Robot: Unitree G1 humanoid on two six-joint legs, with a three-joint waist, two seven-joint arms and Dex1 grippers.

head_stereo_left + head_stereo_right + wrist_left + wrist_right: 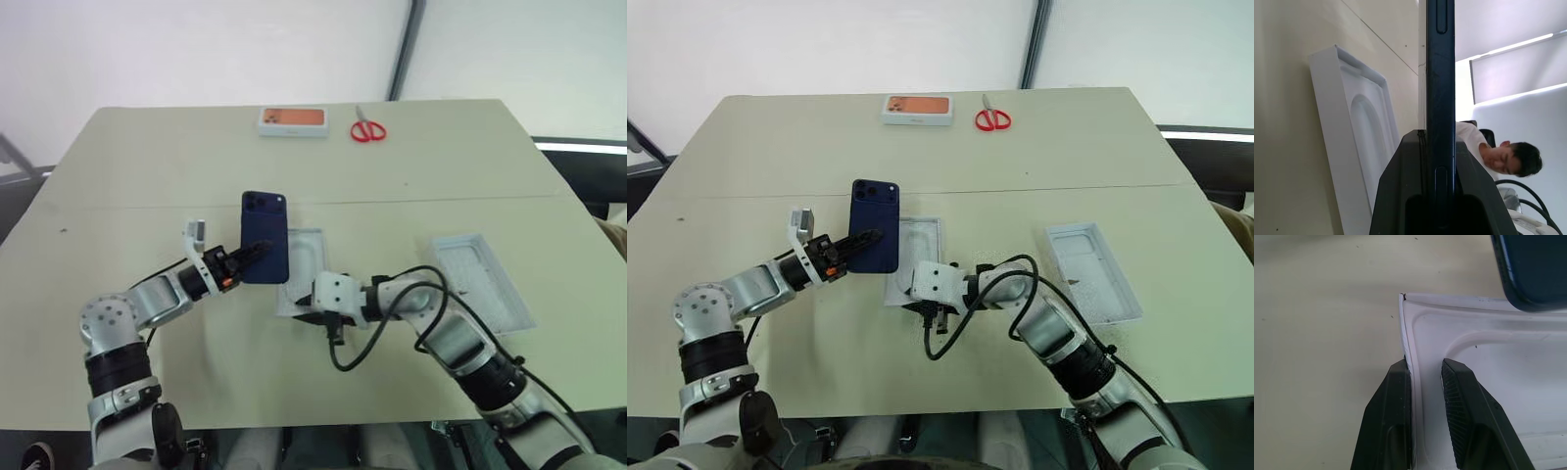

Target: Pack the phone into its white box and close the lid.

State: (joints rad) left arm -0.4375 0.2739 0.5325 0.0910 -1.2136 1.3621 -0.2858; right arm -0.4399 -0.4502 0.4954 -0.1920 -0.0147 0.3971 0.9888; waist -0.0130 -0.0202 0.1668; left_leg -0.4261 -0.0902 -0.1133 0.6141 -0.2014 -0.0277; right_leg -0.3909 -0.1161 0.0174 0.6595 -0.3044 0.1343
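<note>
Two grips are in hand: the phone (265, 250) is clamped by the left gripper (238, 260) above the bench (147, 176), and a wall of the white box (306, 257) is straddled by the right gripper (1425, 377), whether pinched cannot be told. Next, the phone is judged to need lowering flat into the steadied box.

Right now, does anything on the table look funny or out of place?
Yes, one thing. The phone is off the table, held in the left gripper just above the white box. The right gripper straddles that box's wall. The other white box part lies well apart. The scissors and the orange-faced box lie tidy at the far edge.

Navy phone (265, 249) held flat beside white box (306, 257)
</note>
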